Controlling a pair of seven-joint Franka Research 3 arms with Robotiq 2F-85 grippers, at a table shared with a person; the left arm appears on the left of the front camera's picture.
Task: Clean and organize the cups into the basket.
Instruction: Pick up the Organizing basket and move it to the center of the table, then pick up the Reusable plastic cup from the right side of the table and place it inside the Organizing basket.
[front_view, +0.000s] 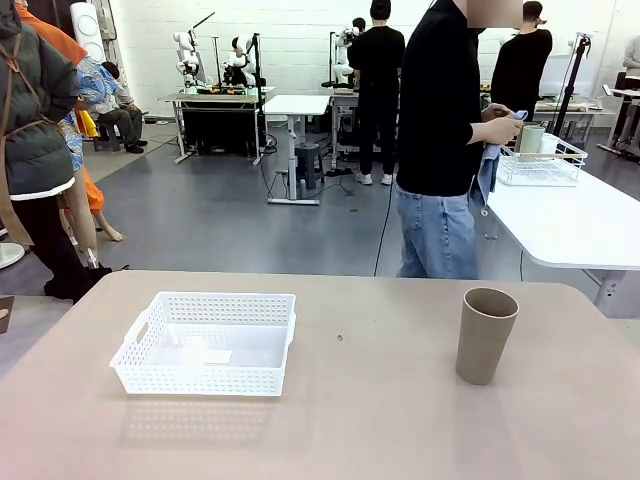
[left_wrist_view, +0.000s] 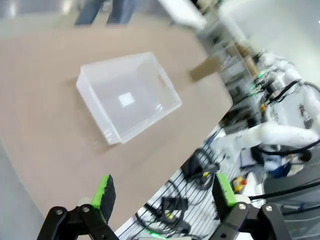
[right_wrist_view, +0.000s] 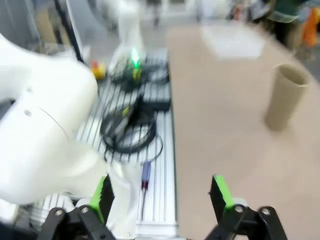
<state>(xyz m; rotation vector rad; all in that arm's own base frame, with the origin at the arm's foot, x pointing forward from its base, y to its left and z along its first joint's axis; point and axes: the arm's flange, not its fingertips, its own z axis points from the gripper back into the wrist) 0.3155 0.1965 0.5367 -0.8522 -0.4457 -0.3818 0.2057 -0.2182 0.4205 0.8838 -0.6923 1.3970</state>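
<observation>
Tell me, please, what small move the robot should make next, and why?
Probably swing the right gripper toward the tan cup. The cup stands upright on the table, on the robot's right, well apart from the basket, which holds no cups. The gripper's jaws are open and empty, and the cup lies ahead in its wrist view.

Basket: in the right wrist view, a pale smear at the table's far end; mesh lost to blur.
Cup: same view, soft outline, no surface detail.
Left gripper: body cut off by the bottom edge.
Right gripper: body cut off likewise.
Person's legs: cropped by the top edge, blurred.
Tan object: beyond the basket, too blurred to identify.
Dark speck: on the table, too small to tell.
Pale cup: in or beside the wire basket, unclear.
</observation>
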